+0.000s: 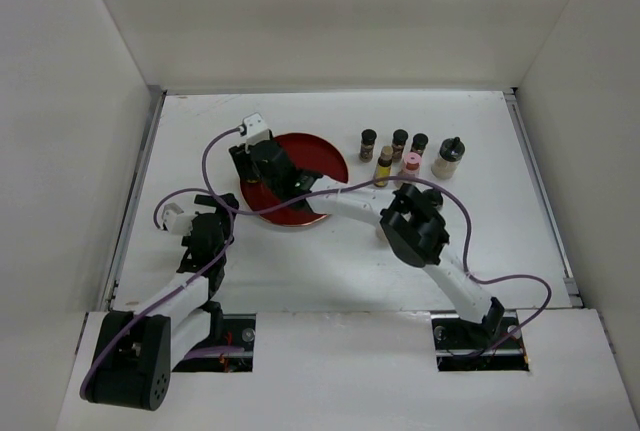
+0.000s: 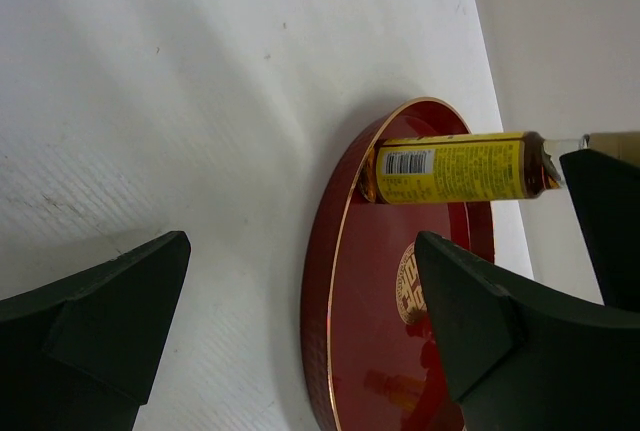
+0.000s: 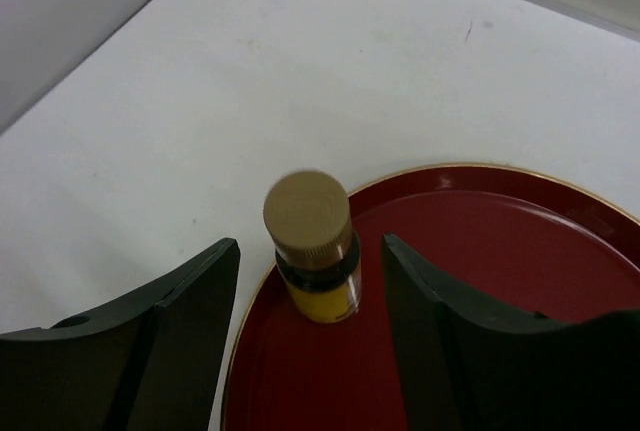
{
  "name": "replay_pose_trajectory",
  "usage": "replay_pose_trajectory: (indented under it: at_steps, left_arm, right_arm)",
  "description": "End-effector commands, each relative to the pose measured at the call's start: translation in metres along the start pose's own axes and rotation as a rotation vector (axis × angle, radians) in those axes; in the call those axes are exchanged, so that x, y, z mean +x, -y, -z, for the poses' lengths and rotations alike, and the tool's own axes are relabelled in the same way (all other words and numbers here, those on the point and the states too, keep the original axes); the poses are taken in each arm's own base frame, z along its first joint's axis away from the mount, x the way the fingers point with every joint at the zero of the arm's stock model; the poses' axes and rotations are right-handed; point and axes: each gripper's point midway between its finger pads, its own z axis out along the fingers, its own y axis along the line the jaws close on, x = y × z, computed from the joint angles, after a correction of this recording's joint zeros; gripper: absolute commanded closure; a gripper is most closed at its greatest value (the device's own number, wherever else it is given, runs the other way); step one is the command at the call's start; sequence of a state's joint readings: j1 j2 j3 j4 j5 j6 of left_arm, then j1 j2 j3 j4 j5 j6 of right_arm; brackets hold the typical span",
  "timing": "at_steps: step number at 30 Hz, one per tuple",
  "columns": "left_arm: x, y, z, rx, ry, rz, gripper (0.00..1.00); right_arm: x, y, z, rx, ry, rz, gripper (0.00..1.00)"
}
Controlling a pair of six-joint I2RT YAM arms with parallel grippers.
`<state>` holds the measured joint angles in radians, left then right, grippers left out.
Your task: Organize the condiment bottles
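Observation:
A slim yellow bottle [image 3: 312,251] with a gold cap stands upright just inside the rim of the round red tray [image 3: 500,251]. My right gripper [image 3: 310,243] is open with a finger on each side of it, small gaps showing. In the left wrist view the same bottle [image 2: 455,168] shows at the tray's far edge. My left gripper [image 2: 302,251] is open and empty, low at the tray's near rim [image 2: 335,281]. In the top view the right gripper [image 1: 275,176] covers this bottle. Several other bottles [image 1: 399,141] stand grouped at the back right.
The group holds dark-capped bottles, a yellow one [image 1: 384,163], a pink-lidded one [image 1: 410,164] and a cream one [image 1: 449,158]. The right arm [image 1: 415,226] crosses the table from its base to the tray. White walls enclose the table.

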<state>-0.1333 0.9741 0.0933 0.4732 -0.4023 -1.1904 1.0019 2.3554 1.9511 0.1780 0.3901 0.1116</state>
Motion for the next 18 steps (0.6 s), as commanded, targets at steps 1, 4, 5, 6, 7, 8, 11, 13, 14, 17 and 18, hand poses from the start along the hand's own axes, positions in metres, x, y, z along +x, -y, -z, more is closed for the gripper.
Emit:
replay_pose_trajectory:
  at_steps: [1,4,5,6,7,8,11,13,14,17,18]
  left_arm:
    - [-0.004,0.013,0.000,0.046,0.013,0.027,0.00]
    - [-0.006,0.016,0.001,0.059,0.017,0.033,0.00]
    - [-0.007,0.016,0.001,0.059,0.018,0.032,0.00]
    - [-0.006,0.015,0.000,0.053,0.016,0.030,0.00]
    - [-0.005,0.013,0.000,0.048,0.014,0.028,0.00]
    - [-0.004,0.013,0.000,0.048,0.011,0.026,0.00]
    - [-0.004,0.017,0.001,0.062,0.007,0.030,0.00]
    - [-0.002,0.016,0.001,0.057,0.004,0.022,0.00]
    - [-0.001,0.016,0.000,0.054,0.001,0.018,0.00]
    - [0.000,0.018,0.001,0.061,-0.006,0.017,0.00]
    - [-0.001,0.019,0.001,0.065,-0.004,0.017,0.00]
  right_arm:
    - [-0.106,-0.009,0.037,-0.034,0.214,-0.110,0.33]
    - [-0.128,-0.007,0.059,-0.057,0.246,-0.185,0.32]
    - [-0.135,-0.002,0.067,-0.058,0.259,-0.203,0.32]
    - [-0.143,0.004,0.075,-0.058,0.276,-0.219,0.32]
    - [-0.151,0.012,0.083,-0.052,0.293,-0.232,0.32]
    - [-0.157,0.020,0.090,-0.047,0.306,-0.245,0.31]
    - [-0.162,0.056,0.117,0.002,0.325,-0.257,0.42]
    - [-0.153,0.096,0.133,0.084,0.303,-0.245,0.64]
    - [-0.145,0.120,0.141,0.138,0.284,-0.244,0.72]
    - [-0.119,0.184,0.170,0.305,0.230,-0.256,0.82]
    - [-0.111,0.205,0.180,0.360,0.219,-0.258,0.80]
